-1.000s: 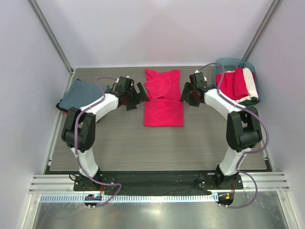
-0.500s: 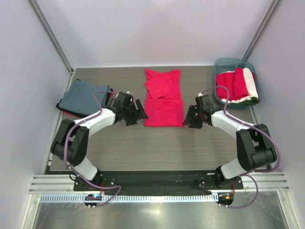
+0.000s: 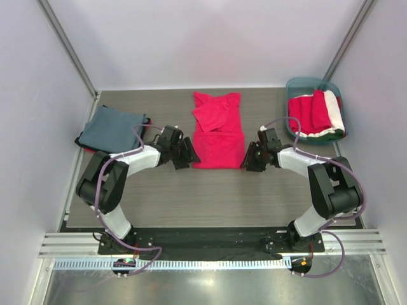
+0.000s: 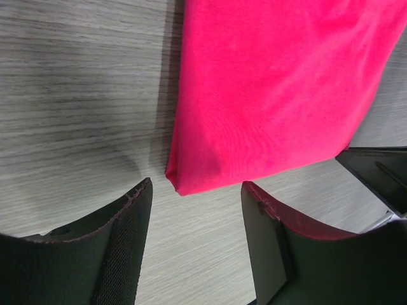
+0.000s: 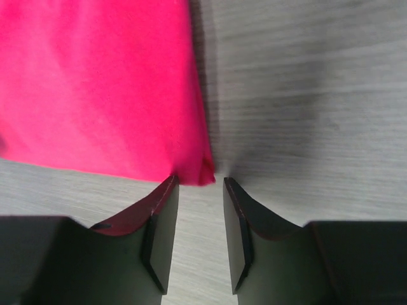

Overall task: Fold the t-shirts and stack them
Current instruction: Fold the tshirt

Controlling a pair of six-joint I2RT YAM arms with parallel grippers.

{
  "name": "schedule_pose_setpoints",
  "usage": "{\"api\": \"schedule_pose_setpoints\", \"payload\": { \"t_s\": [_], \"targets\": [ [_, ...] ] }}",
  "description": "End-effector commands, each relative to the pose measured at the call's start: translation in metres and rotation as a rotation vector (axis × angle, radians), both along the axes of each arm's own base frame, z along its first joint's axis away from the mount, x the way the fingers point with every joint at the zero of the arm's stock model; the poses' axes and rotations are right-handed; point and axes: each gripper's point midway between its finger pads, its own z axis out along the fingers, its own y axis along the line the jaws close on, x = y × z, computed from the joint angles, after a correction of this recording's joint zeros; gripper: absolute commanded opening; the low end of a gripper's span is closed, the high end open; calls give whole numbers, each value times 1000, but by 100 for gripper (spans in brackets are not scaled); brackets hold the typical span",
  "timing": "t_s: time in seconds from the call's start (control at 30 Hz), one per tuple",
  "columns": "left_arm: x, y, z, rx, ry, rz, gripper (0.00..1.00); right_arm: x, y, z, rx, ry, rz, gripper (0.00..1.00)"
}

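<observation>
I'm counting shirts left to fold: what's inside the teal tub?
Bundled red cloth and a white piece fill the tub. How many shirts that makes, and anything beneath them, is covered.

white black-jointed arms (image 3: pixel 141 157), purple cables (image 3: pixel 135 136)

The table (image 3: pixel 159 190) was grey with thin wood lines, and soft shadows lay on it. Plain pale walls (image 3: pixel 203 44) stood on three sides, with a thin metal post (image 3: pixel 67 44) in each back corner. A shiny metal sheet (image 3: pixel 203 289) lay along the near edge.
</observation>
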Motion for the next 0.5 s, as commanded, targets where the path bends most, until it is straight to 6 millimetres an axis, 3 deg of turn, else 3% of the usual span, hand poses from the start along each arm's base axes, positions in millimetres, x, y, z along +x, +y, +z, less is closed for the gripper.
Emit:
{"api": "schedule_pose_setpoints", "payload": {
  "t_s": [0.0, 0.2, 0.27, 0.47],
  "targets": [
    [5, -8, -1, -32, -19, -7, 59, 14, 8, 1, 20, -26, 3, 40],
    [3, -11, -10, -35, 3, -11, 56, 12, 12, -7, 37, -6, 21, 31],
    [2, -10, -13, -27, 9, -6, 52, 12, 11, -8, 33, -5, 19, 22],
    [2, -15, -20, -47, 28, -5, 36, 11, 12, -9, 34, -4, 27, 8]
  ]
}}
